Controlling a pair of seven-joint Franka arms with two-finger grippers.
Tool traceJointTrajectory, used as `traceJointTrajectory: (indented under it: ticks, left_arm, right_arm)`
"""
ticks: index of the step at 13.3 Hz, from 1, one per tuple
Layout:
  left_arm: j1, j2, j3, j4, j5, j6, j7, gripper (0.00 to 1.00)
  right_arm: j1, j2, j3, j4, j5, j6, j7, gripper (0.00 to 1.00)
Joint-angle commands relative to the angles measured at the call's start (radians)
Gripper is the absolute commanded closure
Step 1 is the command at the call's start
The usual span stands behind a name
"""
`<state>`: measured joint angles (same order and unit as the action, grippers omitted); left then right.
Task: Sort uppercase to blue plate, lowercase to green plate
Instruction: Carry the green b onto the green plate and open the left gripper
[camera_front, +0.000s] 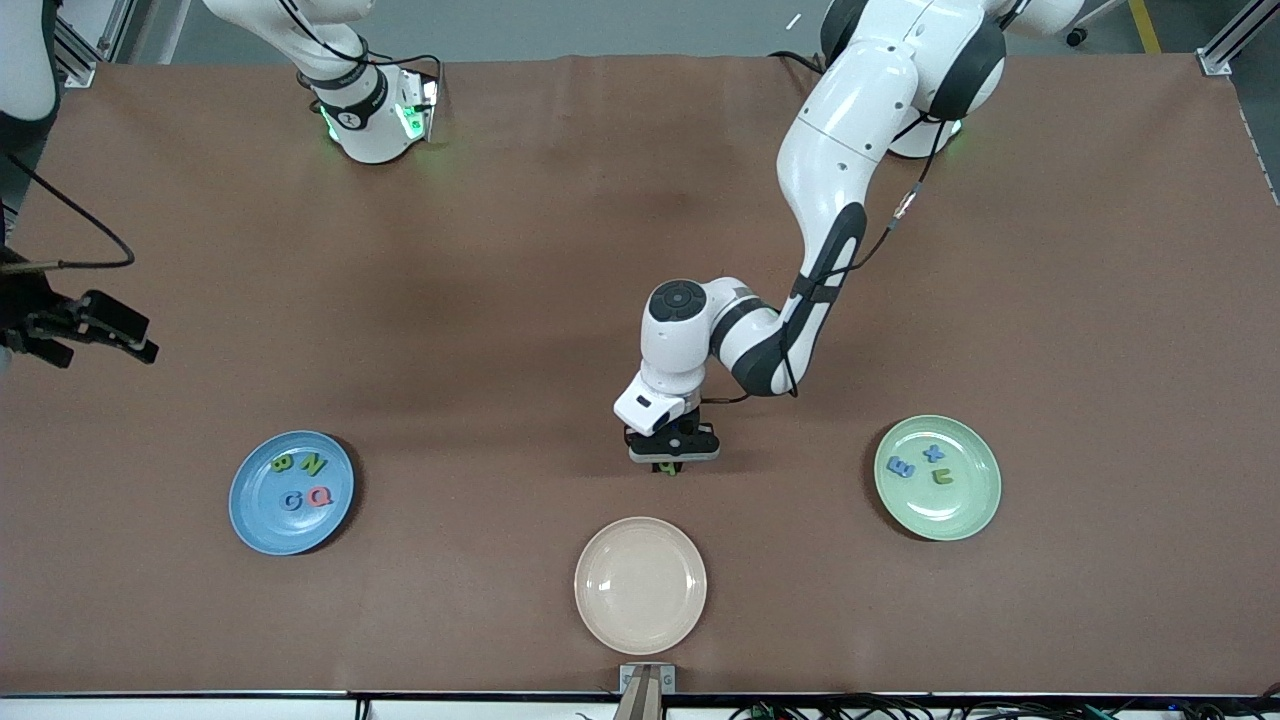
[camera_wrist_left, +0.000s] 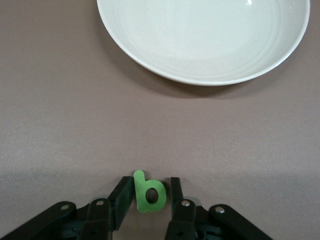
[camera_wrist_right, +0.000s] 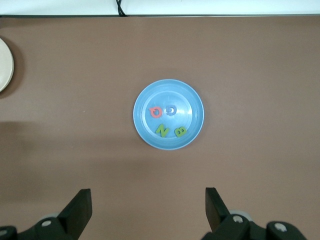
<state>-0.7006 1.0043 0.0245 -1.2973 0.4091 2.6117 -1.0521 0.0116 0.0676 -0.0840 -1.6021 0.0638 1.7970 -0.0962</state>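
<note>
From the front camera, I am watching the left gripper (camera_front: 672, 462) sitting low over the desk (camera_front: 520, 260), its jaws around the green b (camera_front: 667, 468), with the cream plate (camera_front: 640, 584) just nearer the camera. The blue plate (camera_front: 291, 492) is holding B (camera_front: 282, 462), N (camera_front: 315, 465), G (camera_front: 291, 500) and Q (camera_front: 320, 495); the green plate (camera_front: 937, 477) is carrying three lowercase pieces (camera_front: 922, 466).

At the left wrist, the green b (camera_wrist_left: 148, 192) is lying between the jaws, one finger (camera_wrist_left: 123, 196) touching its stem, the other just beside it.

At the right wrist, the right gripper (camera_wrist_right: 148, 210) is hanging with jaws wide, well apart from the blue plate (camera_wrist_right: 168, 114); that arm is moving.
</note>
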Motion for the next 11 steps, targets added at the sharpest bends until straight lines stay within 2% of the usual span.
traceJointTrajectory:
  ticks: [1,2,4,5,8,11]
  left_arm:
    - [-0.011,0.007,0.006,-0.013,0.01,-0.035,-0.017,0.68]
    - [-0.01,0.007,0.006,-0.019,0.01,-0.035,-0.017,0.74]
    - [-0.011,0.005,0.006,-0.026,0.008,-0.036,-0.019,0.94]
    - [-0.008,0.004,0.006,-0.03,0.007,-0.042,-0.02,0.99]
    - [0.016,-0.051,0.008,-0.028,0.002,-0.085,-0.017,0.99]
    - [0.088,-0.174,0.008,-0.06,0.014,-0.237,0.018,0.98]
  right_arm:
    - [0.011,-0.075,0.003,-0.07,-0.002,-0.024,0.033,0.0]
    - [0.01,-0.075,0.006,-0.065,-0.004,-0.027,0.032,0.0]
    - [0.002,-0.072,0.03,-0.065,-0.028,-0.027,0.032,0.0]
    - [0.005,-0.072,0.03,-0.064,-0.03,-0.03,0.032,0.0]
    - [0.007,-0.065,0.03,-0.033,-0.03,-0.059,0.032,0.0]
    - [0.007,-0.063,0.03,-0.029,-0.032,-0.061,0.033,0.0]
